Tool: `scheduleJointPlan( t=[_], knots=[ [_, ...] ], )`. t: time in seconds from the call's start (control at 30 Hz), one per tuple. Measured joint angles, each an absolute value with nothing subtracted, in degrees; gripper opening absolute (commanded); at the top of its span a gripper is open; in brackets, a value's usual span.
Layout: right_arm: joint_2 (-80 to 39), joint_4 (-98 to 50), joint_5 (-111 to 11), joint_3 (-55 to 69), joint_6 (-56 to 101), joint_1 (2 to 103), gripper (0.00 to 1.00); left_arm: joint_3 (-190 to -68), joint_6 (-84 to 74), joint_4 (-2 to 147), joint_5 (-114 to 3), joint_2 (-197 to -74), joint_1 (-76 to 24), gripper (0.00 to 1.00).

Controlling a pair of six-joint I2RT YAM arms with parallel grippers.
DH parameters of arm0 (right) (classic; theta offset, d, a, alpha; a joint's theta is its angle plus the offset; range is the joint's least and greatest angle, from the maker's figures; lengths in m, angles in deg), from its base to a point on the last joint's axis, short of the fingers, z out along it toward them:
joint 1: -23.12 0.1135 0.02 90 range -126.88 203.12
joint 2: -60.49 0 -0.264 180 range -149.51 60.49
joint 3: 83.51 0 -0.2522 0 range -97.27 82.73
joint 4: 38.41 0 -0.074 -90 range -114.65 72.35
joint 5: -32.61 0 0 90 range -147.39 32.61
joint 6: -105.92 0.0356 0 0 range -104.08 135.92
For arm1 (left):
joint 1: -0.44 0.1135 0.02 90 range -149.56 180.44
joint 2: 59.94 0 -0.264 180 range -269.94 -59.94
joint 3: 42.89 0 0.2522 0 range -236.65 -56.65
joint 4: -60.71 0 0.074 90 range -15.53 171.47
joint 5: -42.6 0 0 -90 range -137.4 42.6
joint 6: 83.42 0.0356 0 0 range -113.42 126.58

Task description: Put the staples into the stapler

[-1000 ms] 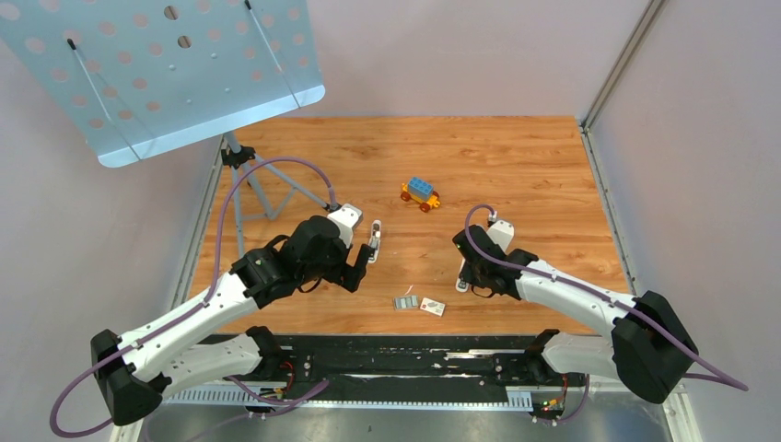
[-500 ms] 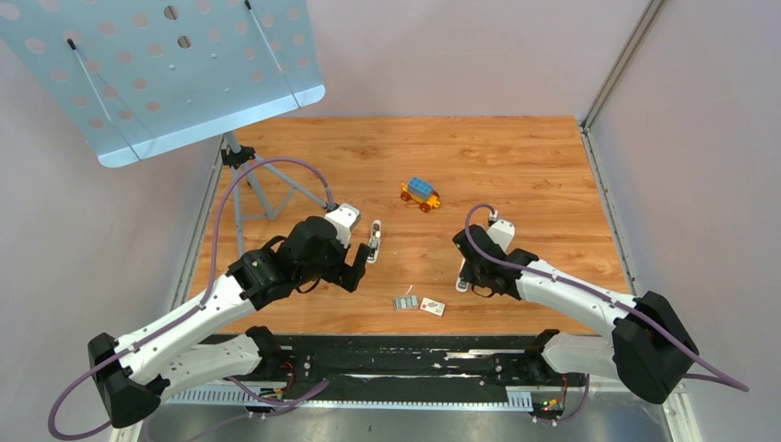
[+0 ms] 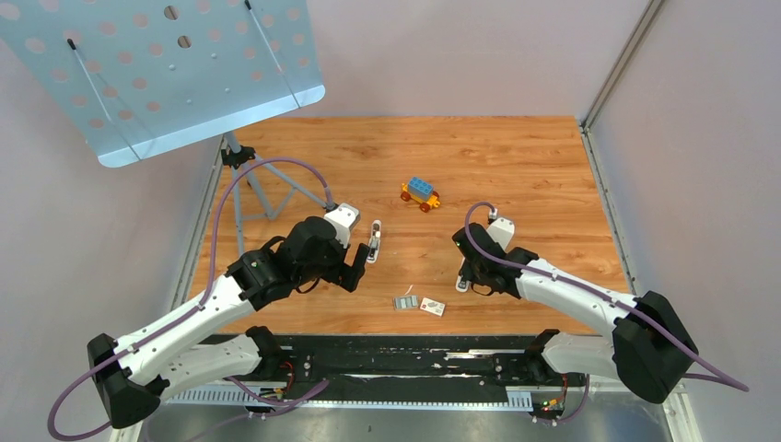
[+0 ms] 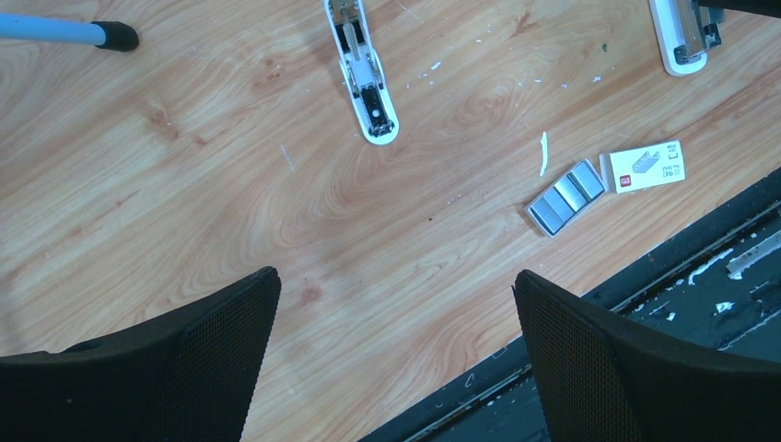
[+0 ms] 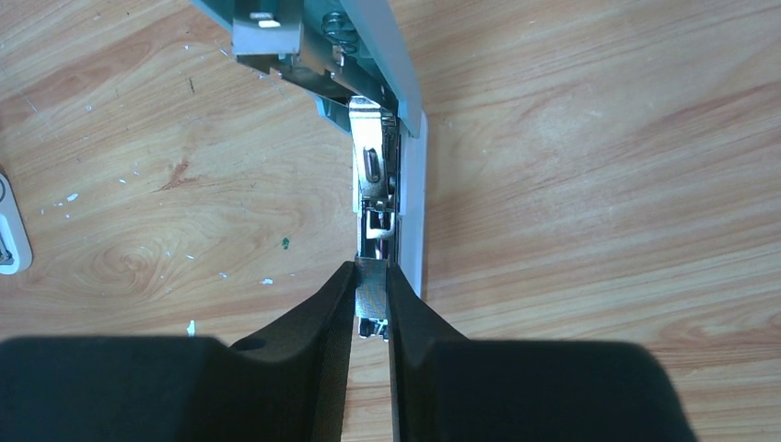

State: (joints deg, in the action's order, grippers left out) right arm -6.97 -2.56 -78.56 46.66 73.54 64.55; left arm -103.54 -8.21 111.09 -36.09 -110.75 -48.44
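Above the worktop (image 4: 184,193), the left end effector (image 4: 396,281) gaped wide; the right end effector (image 5: 371,274) pinched a grey strip (image 5: 371,287) at the stapler (image 5: 372,170).

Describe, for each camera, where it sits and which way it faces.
Top: above, behind the arms, facing down at the table; both arms show.
Left wrist: faces down at the staples; open left hand shows.
Right wrist: faces down at the stapler; right hand grips a grey strip of staples.
Shared: top and left wrist both show the staples.

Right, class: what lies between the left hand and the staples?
Nothing but bare wooden tabletop separates the left hand from the staples; the left wrist view shows it plainly.
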Motion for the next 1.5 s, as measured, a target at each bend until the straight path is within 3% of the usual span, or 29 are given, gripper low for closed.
scheduleJointPlan(
  t=[0.77, 1.5],
  knots=[
    [-8.37, -2.82, -78.71, 46.66, 73.44, 64.55, 0.2, -103.52, -8.21, 111.09, -35.72, -110.44, -48.44, 1.0],
    [-10.29, -2.78, -78.61, 45.89, 71.6, 64.55, 0.27, -103.52, -8.21, 111.09, -35.65, -110.13, -48.44, 1.0]
  ],
)
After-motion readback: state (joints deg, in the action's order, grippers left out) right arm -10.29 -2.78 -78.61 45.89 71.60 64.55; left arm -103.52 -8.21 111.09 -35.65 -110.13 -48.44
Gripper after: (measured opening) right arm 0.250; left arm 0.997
